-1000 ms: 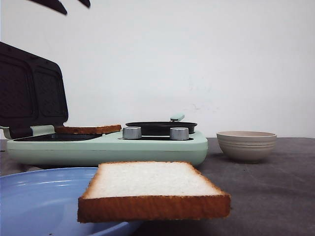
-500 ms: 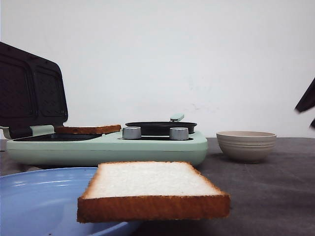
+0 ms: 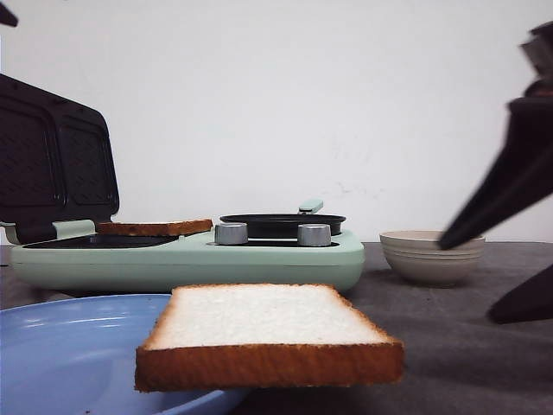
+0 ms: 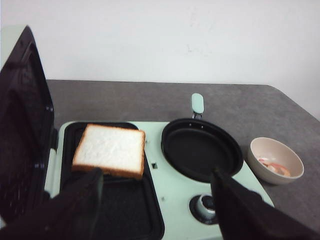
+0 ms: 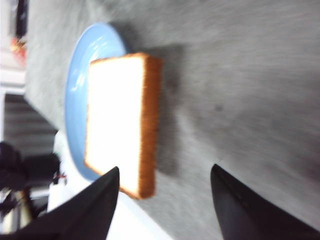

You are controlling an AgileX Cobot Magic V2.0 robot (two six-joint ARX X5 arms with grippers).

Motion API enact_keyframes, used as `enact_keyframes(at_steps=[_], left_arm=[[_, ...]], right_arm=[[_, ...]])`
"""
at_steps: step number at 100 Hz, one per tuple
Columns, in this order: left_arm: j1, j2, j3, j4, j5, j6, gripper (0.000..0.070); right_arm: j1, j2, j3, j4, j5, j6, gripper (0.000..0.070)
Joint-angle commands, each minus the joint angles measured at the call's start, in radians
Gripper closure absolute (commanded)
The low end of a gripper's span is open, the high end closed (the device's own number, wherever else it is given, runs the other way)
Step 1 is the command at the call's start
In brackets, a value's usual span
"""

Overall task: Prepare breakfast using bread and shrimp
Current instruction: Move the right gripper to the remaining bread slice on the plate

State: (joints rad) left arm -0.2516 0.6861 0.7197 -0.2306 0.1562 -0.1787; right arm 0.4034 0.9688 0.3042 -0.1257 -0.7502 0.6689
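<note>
The right gripper point(image 5: 162, 200), jaws spread and empty, is nearest the bread slice point(image 3: 268, 335) overhanging the blue plate point(image 3: 69, 346) (left gripper point(image 4: 157, 200) also spread, over the other slice point(image 4: 110, 150)).

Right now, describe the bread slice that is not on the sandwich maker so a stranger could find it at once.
Start at the mint-green sandwich maker, then come toward the camera to the blue plate. The slice lies on that plate's right rim, overhanging the grey table. Unlike the other slice, which sits on the black grill plate, it lies nearest the camera.
</note>
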Motion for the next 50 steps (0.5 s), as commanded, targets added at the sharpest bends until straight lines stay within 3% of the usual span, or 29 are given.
enact_keyframes(at_steps=[1, 16, 50], left_arm=[[-0.002, -0.023, -0.005, -0.002, -0.003, -0.019, 0.0345], [-0.002, -0.079, -0.013, -0.090, -0.007, -0.011, 0.0345], [-0.002, -0.159, -0.013, -0.165, -0.060, 0.022, 0.0345]], right_arm=[[0.026, 0.056, 0.001, 0.051, -0.018, 0.036, 0.0327], [0.086, 0.175, 0.001, 0.124, -0.047, 0.051, 0.0269], [0.153, 0.223, 0.001, 0.209, -0.061, 0.084, 0.0268]])
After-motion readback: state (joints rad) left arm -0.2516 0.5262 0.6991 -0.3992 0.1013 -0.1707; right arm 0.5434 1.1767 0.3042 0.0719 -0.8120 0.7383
